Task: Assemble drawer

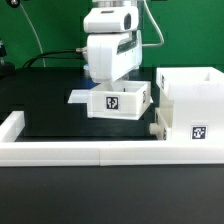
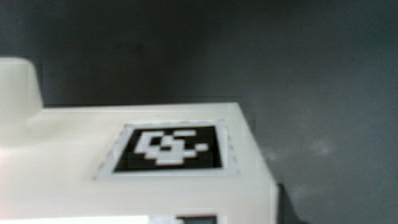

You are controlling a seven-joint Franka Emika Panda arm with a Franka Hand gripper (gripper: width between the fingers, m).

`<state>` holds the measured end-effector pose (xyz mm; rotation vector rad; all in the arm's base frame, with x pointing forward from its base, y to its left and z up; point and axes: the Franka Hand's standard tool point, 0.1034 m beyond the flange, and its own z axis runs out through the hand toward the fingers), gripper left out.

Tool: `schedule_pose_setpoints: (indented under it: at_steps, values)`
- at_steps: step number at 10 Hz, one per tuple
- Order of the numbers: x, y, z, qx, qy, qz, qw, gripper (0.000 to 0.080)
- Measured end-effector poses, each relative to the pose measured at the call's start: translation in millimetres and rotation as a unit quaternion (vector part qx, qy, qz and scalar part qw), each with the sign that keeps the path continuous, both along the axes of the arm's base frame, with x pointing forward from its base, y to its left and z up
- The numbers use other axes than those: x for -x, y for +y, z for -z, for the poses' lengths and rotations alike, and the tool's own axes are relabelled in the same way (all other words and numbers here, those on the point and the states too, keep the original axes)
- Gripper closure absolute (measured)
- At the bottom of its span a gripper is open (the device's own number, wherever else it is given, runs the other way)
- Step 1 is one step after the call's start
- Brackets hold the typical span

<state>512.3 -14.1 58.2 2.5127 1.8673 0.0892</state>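
Observation:
In the exterior view my white gripper (image 1: pixel 112 82) hangs right over a small white drawer tray (image 1: pixel 120 101) with a black-and-white tag on its front. Its fingertips are behind the tray's rim, closed on the tray's wall. The tall white drawer case (image 1: pixel 190 108) stands at the exterior view's right, with a tag low on its front and a small knob (image 1: pixel 156 128) at its lower left side. The wrist view is filled by a white tagged face of the tray (image 2: pixel 169 147) over the dark table; no fingertip shows clearly there.
A low white border wall (image 1: pixel 70 153) runs along the front and up the exterior view's left side. A thin flat white piece (image 1: pixel 78 97) lies beside the tray. The black table (image 1: pixel 45 105) lies to the exterior view's left of the tray.

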Motion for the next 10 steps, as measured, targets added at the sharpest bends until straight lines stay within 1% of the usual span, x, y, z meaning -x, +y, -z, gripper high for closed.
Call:
schedule_pose_setpoints:
  at_steps: [1, 3, 5, 7, 10]
  values:
    - [0.1, -1.0, 0.2, 0.003, -0.001, -0.031, 1.0, 0.0757]
    - [0.1, -0.8, 1.2, 0.004, 0.001, -0.034, 0.999, 0.0757]
    - [-6.9, 3.2, 4.3, 0.014, 0.004, -0.065, 0.998, 0.0757]
    - [-9.3, 6.0, 3.8, 0.014, 0.002, -0.069, 0.998, 0.0757]
    - [-8.6, 5.5, 4.4, 0.014, 0.003, -0.068, 0.998, 0.0757]
